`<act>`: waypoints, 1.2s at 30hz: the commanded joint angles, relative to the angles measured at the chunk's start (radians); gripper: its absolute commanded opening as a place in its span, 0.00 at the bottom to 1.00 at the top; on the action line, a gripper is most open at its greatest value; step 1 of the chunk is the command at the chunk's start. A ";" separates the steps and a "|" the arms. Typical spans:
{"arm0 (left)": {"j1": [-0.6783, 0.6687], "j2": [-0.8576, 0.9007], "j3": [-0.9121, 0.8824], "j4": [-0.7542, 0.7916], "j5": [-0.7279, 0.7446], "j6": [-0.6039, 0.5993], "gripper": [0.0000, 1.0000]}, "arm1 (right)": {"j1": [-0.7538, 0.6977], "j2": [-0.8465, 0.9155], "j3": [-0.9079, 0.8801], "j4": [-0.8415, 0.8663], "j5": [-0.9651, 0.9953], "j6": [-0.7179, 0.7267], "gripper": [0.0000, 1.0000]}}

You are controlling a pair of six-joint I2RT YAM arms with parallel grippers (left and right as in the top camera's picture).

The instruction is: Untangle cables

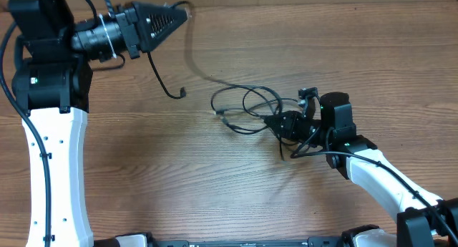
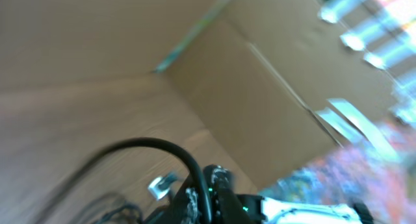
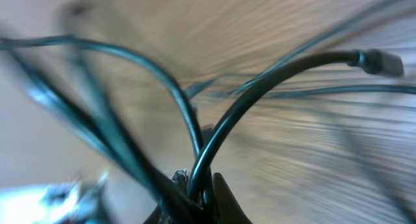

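Thin black cables lie in loose loops on the wooden table right of centre. My left gripper is raised at the top left, shut on one cable. A blurred strand runs from it down to the loops, and a free plug end hangs below. In the left wrist view the cable arcs into the fingers. My right gripper is shut on the cables at the loops' right side. The right wrist view shows strands rising from the closed jaws and a plug.
The left arm's white column stands along the left edge. The right arm reaches in from the bottom right. A cardboard wall shows behind the table in the blurred left wrist view.
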 commanded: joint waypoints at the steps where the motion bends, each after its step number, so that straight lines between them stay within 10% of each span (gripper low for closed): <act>1: -0.002 0.024 0.005 -0.142 -0.252 0.110 0.10 | -0.002 -0.038 -0.002 0.109 -0.315 -0.003 0.04; 8: -0.002 0.077 0.005 -0.341 -0.344 0.209 0.04 | -0.002 -0.038 -0.002 0.242 -0.342 0.063 0.06; 14: 0.000 0.094 0.006 -0.370 -0.344 0.289 0.04 | -0.002 -0.038 -0.002 0.039 0.010 0.059 0.72; 21: 0.026 0.072 0.066 -0.237 -0.150 0.288 0.04 | -0.002 -0.038 0.000 -0.222 0.449 0.059 1.00; 36: -0.023 0.055 0.178 0.030 0.041 0.201 0.04 | 0.002 -0.126 0.217 -0.206 0.221 -0.278 1.00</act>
